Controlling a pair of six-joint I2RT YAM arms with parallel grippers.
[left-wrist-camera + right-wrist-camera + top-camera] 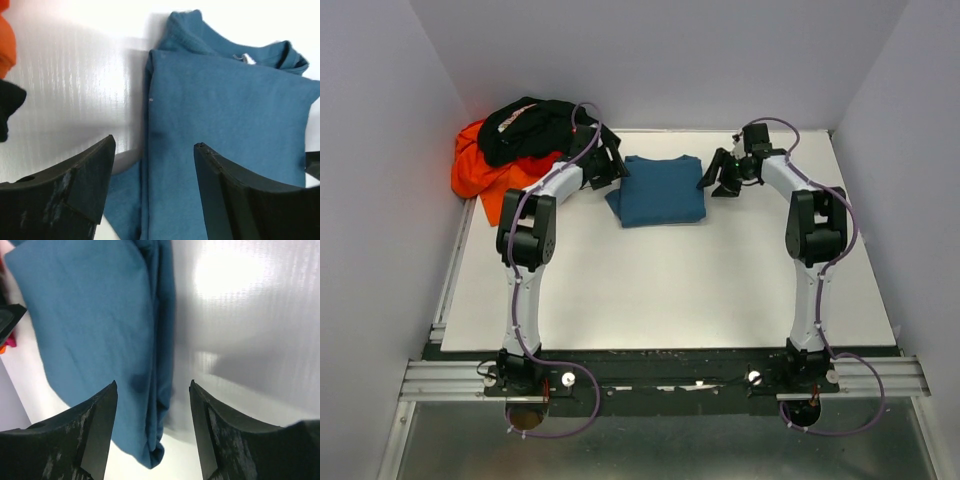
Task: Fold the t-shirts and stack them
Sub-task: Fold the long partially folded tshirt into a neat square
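White table (670, 290), left gripper (617, 170), right gripper (714, 180) flanking teal-blue t-shirt (660, 192), jaws apart

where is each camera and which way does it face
Top external: above and behind the robot, looking down on the table, both arms, the teal shirt and a shirt pile.
Left wrist: on the left arm, facing the teal shirt's edge past the open left gripper.
Right wrist: on the right arm, facing its other edge past the open right gripper.
Both wrist views share that shirt.
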